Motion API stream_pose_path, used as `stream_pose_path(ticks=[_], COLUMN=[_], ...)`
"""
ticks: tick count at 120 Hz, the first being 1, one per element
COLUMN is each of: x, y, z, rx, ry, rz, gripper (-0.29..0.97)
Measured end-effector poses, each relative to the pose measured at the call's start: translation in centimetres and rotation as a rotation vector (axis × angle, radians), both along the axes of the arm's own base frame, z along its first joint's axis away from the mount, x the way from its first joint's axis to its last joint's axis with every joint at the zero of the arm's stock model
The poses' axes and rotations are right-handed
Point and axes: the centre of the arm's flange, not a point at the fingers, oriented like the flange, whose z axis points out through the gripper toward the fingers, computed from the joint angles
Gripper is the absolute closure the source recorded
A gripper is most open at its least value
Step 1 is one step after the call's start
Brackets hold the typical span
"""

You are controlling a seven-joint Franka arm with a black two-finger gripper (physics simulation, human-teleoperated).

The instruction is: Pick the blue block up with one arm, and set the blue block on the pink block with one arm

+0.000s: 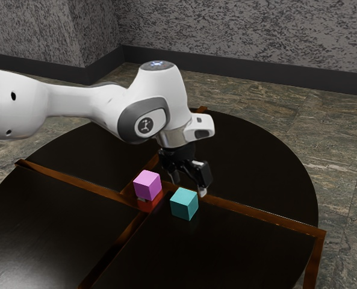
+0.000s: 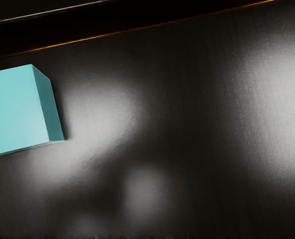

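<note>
Blue block (more teal than blue as rendered) sits flat on the dark round table, upright, nothing on top of it. It lies just beside the spot where two wooden rails cross, on the near side of the long rail and toward the exterior view's right of the other one. Wrist view catches the same block off to one side of my hand, resting on bare tabletop with a rail edge beyond it.

Pink block is just beside it toward the exterior view's left, right at the rail crossing, the two apart with a small gap. Pink one rests on a red thing; I can't tell what that is.

My gripper hangs pointing down, above and slightly behind the blue block, between the two blocks and the far table half. Jaws spread apart, nothing pinched between them. One of my fingers ends close to the blue block's far top edge; touching or not, cannot tell.

White arm comes in from the exterior view's left. Stone-patterned floor around the table, grey wall behind.
</note>
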Motion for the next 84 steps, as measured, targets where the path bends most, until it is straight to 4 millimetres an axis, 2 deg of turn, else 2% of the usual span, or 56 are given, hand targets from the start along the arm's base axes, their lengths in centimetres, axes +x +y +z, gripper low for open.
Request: stream_pose_path(ticks=[11, 32, 43, 61, 73, 84], x=[0.2, 1.3, 1.7, 2.0, 2.5, 3.1], y=[0.6, 3.3, 4.2, 4.2, 5.3, 5.3], z=[-1.0, -4.4, -5.0, -6.4, -6.9, -7.5], rx=[0.018, 0.049, 0.064, 0.071, 0.075, 0.071], ry=[0.019, 0.071, 0.071, 0.079, 0.079, 0.081], rz=[-0.008, 0.010, 0.008, -0.016, -0.009, -0.020], gripper=[0.00, 0.00, 0.00, 0.00, 0.00, 0.00])
